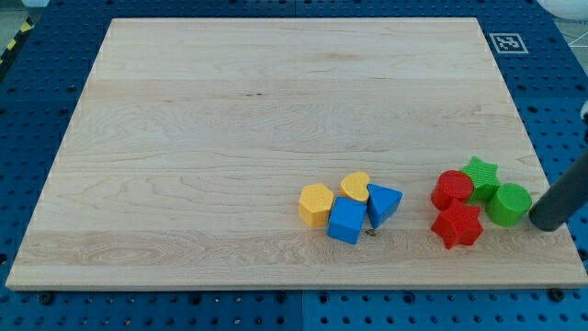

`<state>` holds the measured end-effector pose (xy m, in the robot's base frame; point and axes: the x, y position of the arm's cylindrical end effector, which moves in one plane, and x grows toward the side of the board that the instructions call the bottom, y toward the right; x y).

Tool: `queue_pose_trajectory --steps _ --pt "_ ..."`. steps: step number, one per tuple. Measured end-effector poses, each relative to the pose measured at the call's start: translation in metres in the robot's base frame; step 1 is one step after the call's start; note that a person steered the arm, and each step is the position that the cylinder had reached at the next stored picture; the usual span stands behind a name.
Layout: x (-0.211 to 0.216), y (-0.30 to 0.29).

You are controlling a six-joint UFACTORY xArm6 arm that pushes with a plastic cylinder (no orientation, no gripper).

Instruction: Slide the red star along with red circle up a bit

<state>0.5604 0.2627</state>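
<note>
The red star [457, 224] lies near the board's bottom right. The red circle [452, 188] sits just above it, touching it. A green star [480, 174] touches the red circle on its upper right, and a green circle [508, 203] lies to the right of both red blocks. My tip [546, 222] is the lower end of the dark rod coming in from the view's right edge. It stands just right of the green circle, close to it, and well right of the red star.
A cluster lies left of the red blocks: a yellow hexagon [316, 204], a yellow heart [355, 187], a blue cube [347, 221] and a blue triangle [383, 203]. The wooden board [276, 119] ends close below and right of the blocks. A marker tag [507, 42] sits top right.
</note>
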Motion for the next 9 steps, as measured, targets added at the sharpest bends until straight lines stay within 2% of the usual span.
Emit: queue_pose_trajectory --steps 2,3,4,5,9 --pt "0.001 -0.004" --pt "0.021 0.027" --pt "0.057 0.023" --pt "0.057 0.015" --pt "0.057 -0.091"
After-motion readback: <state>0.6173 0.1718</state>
